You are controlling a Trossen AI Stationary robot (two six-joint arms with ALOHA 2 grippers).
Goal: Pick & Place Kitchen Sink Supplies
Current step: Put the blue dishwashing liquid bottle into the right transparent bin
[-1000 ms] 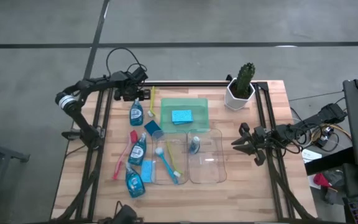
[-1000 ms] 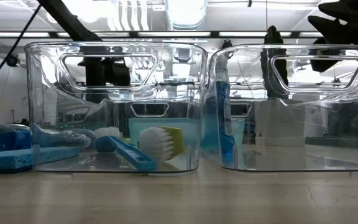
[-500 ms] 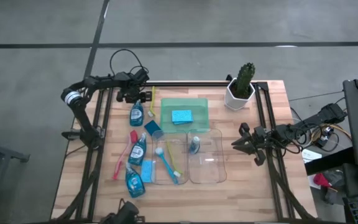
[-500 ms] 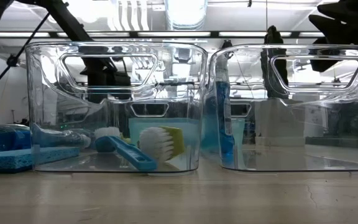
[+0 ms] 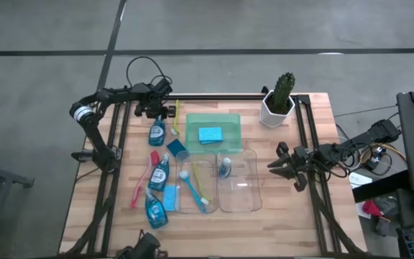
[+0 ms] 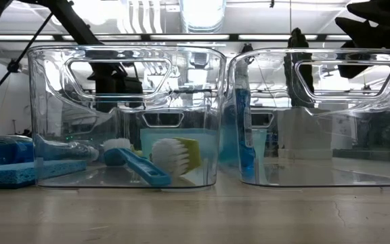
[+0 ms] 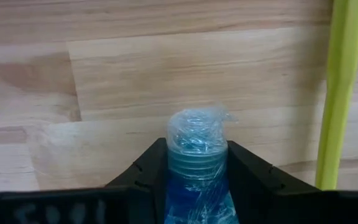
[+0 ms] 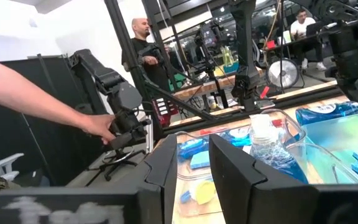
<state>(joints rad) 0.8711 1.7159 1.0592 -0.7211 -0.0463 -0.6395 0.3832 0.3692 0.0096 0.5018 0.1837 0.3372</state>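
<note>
The left gripper (image 7: 197, 168) is seen closed around the neck of a bottle (image 7: 196, 162), one dark finger (image 7: 143, 177) pressed to each side just below the wrapped cap; the bottle's body is cut off at the frame edge. Just beside the gripper a yellow-green brush (image 7: 339, 87) lies on the table (image 7: 123, 74), only part of its handle in view. From above, the left gripper (image 5: 158, 112) is placed at the table's far left corner, over the top of that bottle (image 5: 157, 131). Further out, two more bottles (image 5: 158, 171) and a red brush (image 5: 152, 167) are laid on the wood, a sponge (image 5: 209, 134) in the green tray (image 5: 192, 124), and brushes in the left bin (image 6: 120, 115), blurred by its walls. The right gripper (image 5: 277, 166) is held well apart at the table's right edge, its fingers (image 8: 235, 174) slightly spread with nothing between them.
</note>
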